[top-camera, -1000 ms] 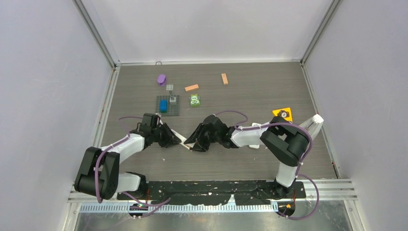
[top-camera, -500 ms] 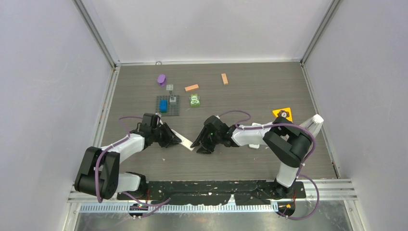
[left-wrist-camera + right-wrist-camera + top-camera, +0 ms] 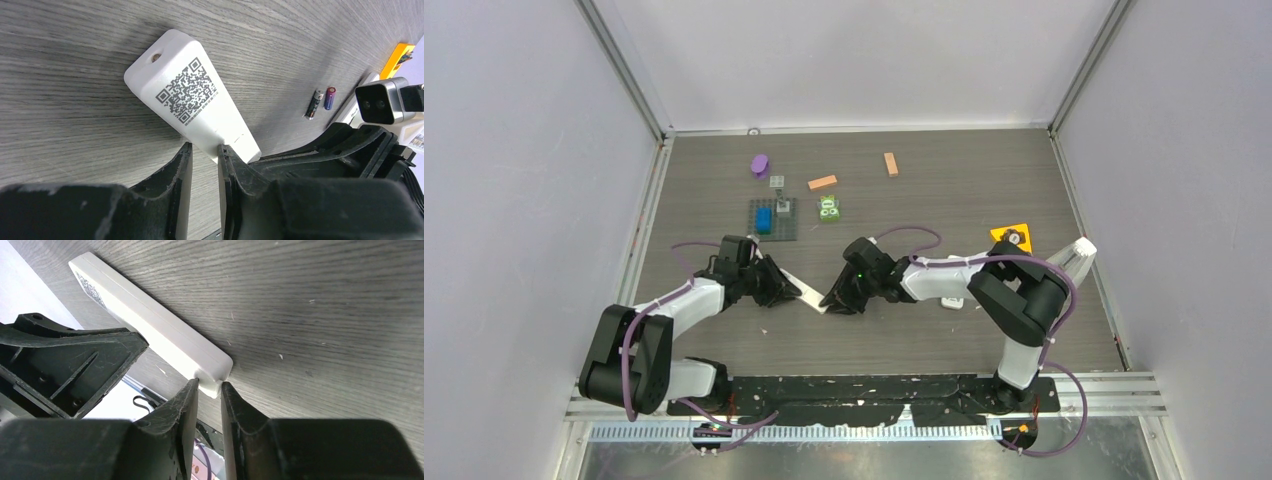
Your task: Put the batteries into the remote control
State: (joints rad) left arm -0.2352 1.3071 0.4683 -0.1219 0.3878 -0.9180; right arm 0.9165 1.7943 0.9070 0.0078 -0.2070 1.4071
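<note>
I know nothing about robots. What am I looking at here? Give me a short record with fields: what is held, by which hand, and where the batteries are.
Held object: white remote, QR-code side up
Left hand: fingers nearly together, pinching the side of the white remote near its middle
Right hand: pinching a corner of one end
Batteries: dark battery and purple battery lie side by side on the table, apart from the white remote
Stage: these two batteries not yet loaded
</note>
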